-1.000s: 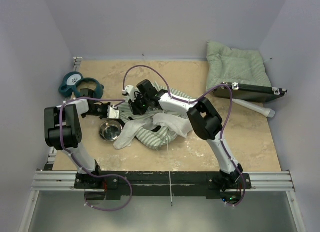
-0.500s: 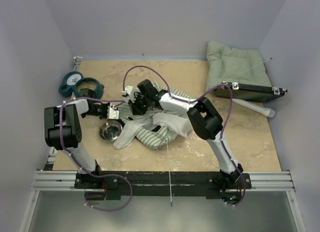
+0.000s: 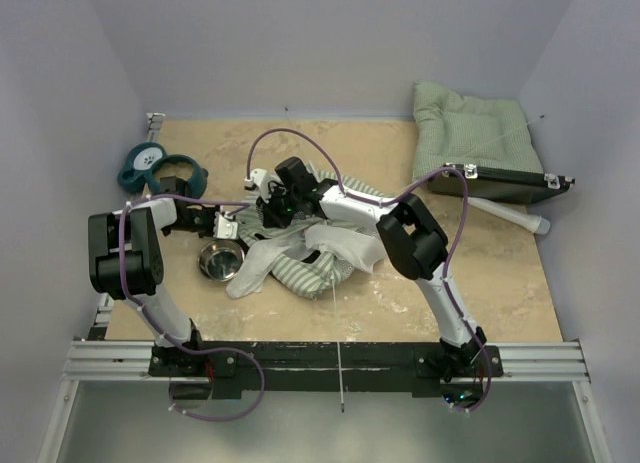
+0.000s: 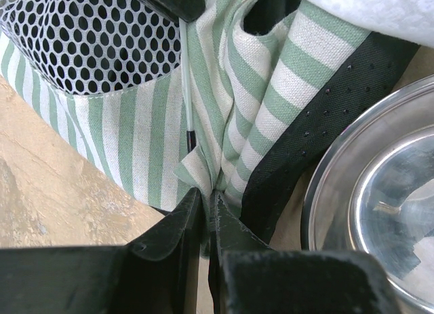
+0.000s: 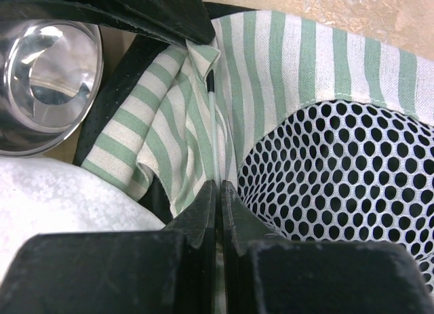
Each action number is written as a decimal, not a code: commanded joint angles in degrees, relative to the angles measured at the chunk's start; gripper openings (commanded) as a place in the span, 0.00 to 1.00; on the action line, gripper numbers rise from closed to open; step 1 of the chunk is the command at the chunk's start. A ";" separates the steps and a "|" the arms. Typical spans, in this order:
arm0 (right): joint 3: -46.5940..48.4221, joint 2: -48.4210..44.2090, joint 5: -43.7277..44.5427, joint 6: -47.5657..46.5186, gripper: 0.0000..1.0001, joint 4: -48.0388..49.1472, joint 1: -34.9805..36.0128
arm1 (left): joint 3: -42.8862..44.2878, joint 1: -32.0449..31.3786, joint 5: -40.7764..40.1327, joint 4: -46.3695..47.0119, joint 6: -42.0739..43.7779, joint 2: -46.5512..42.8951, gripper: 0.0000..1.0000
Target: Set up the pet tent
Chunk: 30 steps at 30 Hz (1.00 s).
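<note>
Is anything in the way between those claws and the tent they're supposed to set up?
Nothing visible. Both grip it: the left gripper pinches a striped fold of the pet tent, the right gripper pinches its thin pole. A steel bowl sits alongside.

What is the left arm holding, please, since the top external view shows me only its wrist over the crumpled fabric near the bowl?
Observer: The left gripper has its jaws pinched on a fold of the pet tent, on its green-and-white striped fabric.
Operator: Thank you. Could you tell me what the right one has?
Observer: The right gripper has its jaws shut on the thin white pole, which runs along the stripes beside a mesh panel.
Operator: Does the pole's end show?
Observer: Yes, its black tip lies at a fabric fold ahead of the jaws.
</note>
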 commanded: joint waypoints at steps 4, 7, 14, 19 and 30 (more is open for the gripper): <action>-0.38 -4.99 -0.96 0.97 0.00 2.30 -0.91 | 0.60 0.94 0.95 0.05 2.25 -0.33 0.06; 0.59 -3.94 -1.13 0.62 0.00 1.43 -0.91 | 0.78 0.94 1.30 0.14 2.16 -0.51 0.06; 2.17 -2.17 -0.43 0.00 0.00 0.19 -0.74 | 0.87 0.94 1.74 0.32 2.25 -1.03 0.06; 3.13 -1.03 -0.52 -0.26 0.00 -0.25 -0.12 | 1.13 0.68 2.80 0.15 2.25 -1.65 0.06; 7.36 2.31 1.59 -1.75 0.00 -3.67 1.29 | 1.22 0.68 4.91 -1.00 1.55 -5.25 0.09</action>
